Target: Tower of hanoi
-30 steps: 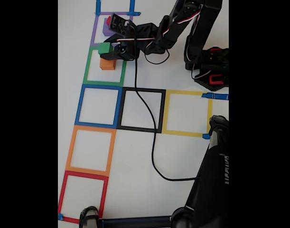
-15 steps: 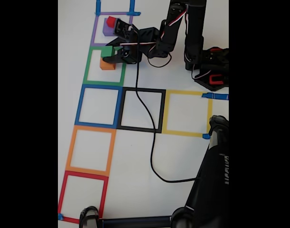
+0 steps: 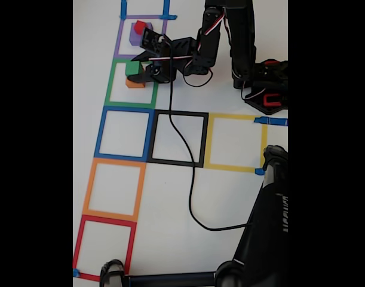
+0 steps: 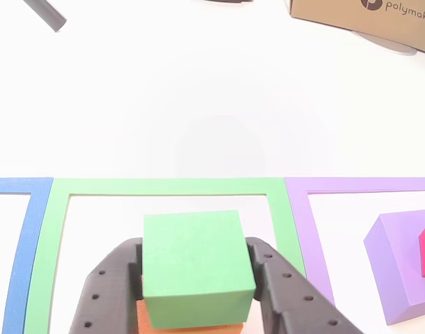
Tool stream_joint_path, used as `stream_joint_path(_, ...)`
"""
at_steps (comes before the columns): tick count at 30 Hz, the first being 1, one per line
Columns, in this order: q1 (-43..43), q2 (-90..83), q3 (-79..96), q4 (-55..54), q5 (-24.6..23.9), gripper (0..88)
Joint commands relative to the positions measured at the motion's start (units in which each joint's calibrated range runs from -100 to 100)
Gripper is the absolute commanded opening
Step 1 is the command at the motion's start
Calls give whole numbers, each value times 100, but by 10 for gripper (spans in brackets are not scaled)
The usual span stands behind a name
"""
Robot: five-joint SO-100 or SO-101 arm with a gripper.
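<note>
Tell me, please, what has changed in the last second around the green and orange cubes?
In the fixed view the arm shifted only a little, keeping the gripper at the green cube. The jaws sit either side of the green cube, which rests on the orange cube; whether they press it is unclear. Both cubes stayed in the green square, and the purple and red cubes did not move.

We've got the arm (image 3: 230,42) folded over from its base (image 3: 263,84) at the right of the fixed view, reaching left with the wrist low. In the other view the gripper (image 4: 198,278) comes up from the bottom edge, its two black fingers (image 4: 111,289) pressed against either side of the green cube (image 4: 195,268), clamped on it.
</note>
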Motion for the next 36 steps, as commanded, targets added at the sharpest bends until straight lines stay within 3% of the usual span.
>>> stream_joint_path(1, 17, 33, -190, -140, 36, 67)
stream_joint_path(16, 37, 154, -199, -245, 36, 181)
stream_joint_path(26, -11, -653, -90, 79, 36, 197)
stream_joint_path(31, -50, -1775, 38, 1099, 36, 164)
stream_joint_path(36, -11, -3132, 47, 2532, 36, 40)
